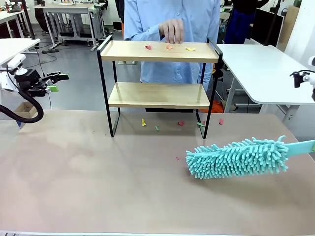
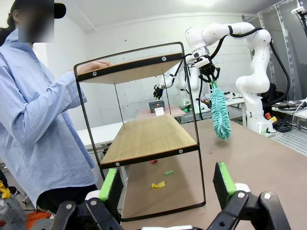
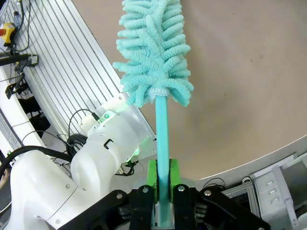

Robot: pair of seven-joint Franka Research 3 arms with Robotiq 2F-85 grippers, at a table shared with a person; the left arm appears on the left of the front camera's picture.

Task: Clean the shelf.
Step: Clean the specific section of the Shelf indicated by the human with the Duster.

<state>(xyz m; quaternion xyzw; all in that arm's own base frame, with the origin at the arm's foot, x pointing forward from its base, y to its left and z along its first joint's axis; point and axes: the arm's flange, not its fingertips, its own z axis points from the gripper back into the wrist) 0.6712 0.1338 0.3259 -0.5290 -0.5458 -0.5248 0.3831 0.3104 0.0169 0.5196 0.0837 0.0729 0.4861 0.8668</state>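
Brown tabletop (image 1: 74,187), two-tier shelf (image 1: 157,95), teal duster (image 1: 236,158)

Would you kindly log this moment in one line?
left gripper: open, empty; right gripper: shut on duster; duster: over table, off shelf; scraps: three on top board; person's hand: over back of top board

White rounded arm (image 2: 254,57), black looping cable (image 1: 42,111), black fingers (image 2: 223,181), green pads.

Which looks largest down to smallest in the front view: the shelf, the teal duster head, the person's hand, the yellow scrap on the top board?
1. shelf, clearly largest
2. duster head, helped by being nearer the camera
3. person's hand
4. yellow scrap, smallest
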